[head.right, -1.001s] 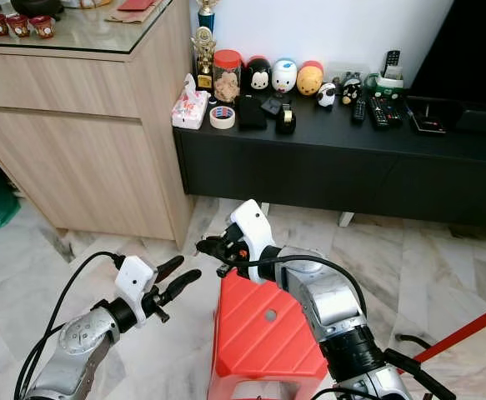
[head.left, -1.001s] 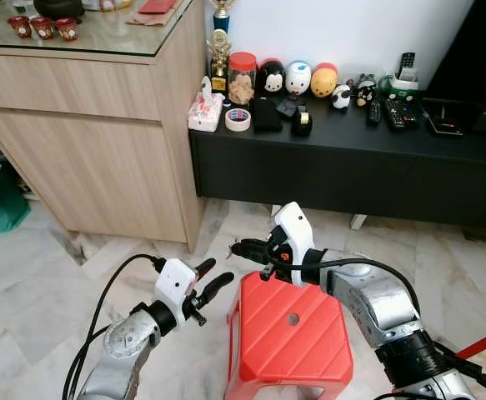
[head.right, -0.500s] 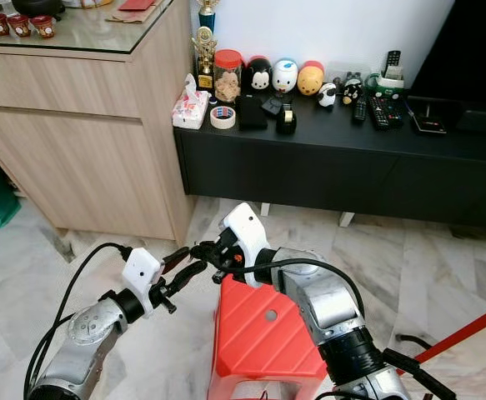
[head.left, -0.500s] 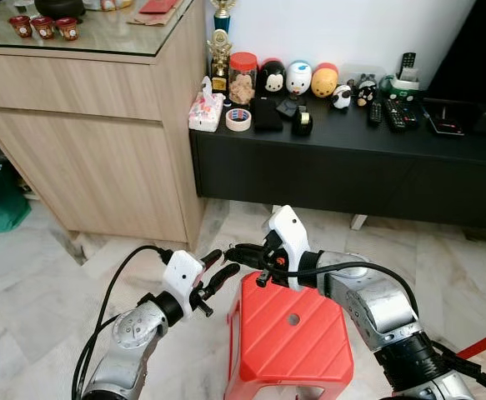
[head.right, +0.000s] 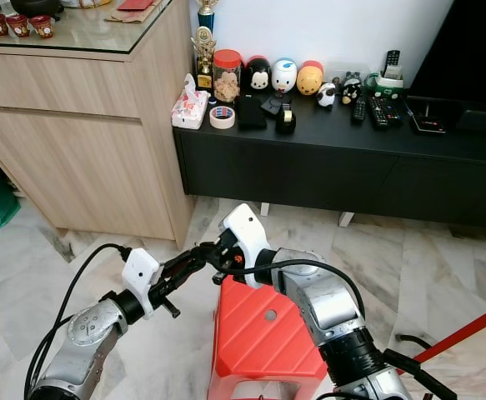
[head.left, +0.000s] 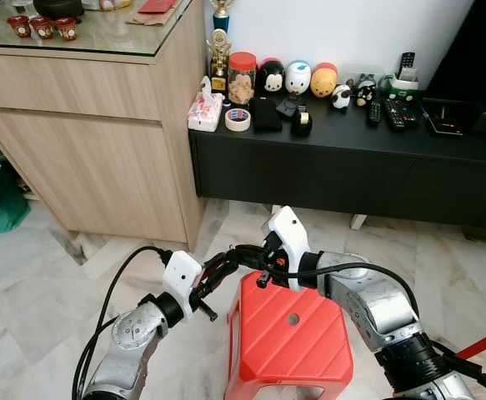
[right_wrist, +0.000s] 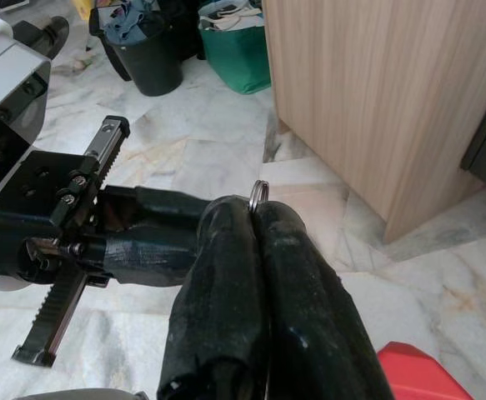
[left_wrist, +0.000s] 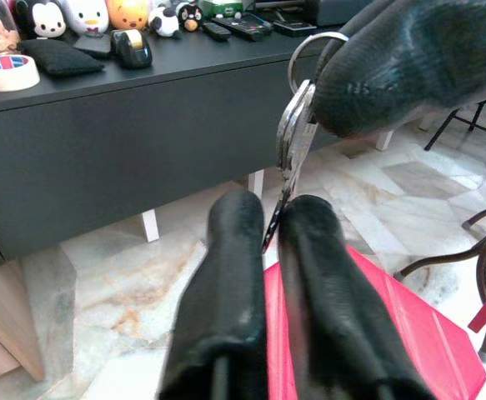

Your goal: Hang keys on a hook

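Above the far left corner of the red stool (head.left: 288,333), the left gripper (left_wrist: 272,225) and right gripper (right_wrist: 255,208) meet tip to tip. Only the right jaws are pressed together on the keys (left_wrist: 293,137), pinching at the ring; the left are still slightly apart around them. Compared with a second ago, the left gripper has advanced from a separate, spread position to contact.

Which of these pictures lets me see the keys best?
The left wrist view: the keys and their ring hang close up, pinched by the right gripper, between the left gripper's still-open fingers. The right wrist view shows just the ring above closed fingers; in the eye views they're too small to make out.
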You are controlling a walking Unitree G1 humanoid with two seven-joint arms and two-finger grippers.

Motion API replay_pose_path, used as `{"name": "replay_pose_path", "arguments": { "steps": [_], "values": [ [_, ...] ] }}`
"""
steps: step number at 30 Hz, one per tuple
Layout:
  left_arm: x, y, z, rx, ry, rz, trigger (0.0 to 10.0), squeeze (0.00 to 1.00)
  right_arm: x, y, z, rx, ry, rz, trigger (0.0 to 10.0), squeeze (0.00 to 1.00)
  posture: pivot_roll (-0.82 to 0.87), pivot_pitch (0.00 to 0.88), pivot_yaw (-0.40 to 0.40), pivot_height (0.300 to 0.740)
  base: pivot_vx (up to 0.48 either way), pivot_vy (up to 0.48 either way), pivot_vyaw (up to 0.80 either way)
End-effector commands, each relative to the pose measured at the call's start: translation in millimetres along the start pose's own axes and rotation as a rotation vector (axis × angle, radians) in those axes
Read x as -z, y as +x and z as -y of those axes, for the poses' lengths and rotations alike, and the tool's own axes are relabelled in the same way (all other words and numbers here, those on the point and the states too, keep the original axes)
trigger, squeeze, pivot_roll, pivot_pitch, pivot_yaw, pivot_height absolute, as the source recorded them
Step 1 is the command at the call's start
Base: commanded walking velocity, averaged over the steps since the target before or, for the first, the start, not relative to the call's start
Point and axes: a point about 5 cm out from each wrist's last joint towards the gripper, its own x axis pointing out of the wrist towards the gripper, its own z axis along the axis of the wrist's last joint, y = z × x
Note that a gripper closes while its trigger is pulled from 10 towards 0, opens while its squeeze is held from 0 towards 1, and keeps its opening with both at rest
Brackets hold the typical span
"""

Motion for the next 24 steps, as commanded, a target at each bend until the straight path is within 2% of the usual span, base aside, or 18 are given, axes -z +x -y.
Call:
{"name": "replay_pose_path", "arguments": {
  "steps": [1, 17, 24],
  "values": [
    [0.9, -1.8, 1.8, 0.011, -0.004, -0.002, 0.0, 0.0, -0.5, -0.9, -0.5, 0.0, -0.005, -0.001, 10.0, 0.0, 0.08, 0.1, -0.062, 0.74, 0.0, 0.0, 0.0],
    [0.6, -2.0, 2.9, 0.024, -0.015, -0.001, 0.0, 0.0, 1.3, -1.2, 1.6, 0.008, -0.006, -0.007, 10.0, 0.0, 0.08, 0.1, -0.063, 0.74, 0.0, 0.0, 0.0],
    [1.3, -4.3, 1.3, 0.016, -0.01, -0.008, 0.0, 0.0, 6.4, -8.0, 12.4, 0.061, -0.012, -0.039, 10.0, 0.0, 0.09, 0.103, -0.063, 0.74, 0.0, 0.0, 0.0]
  ]
}}
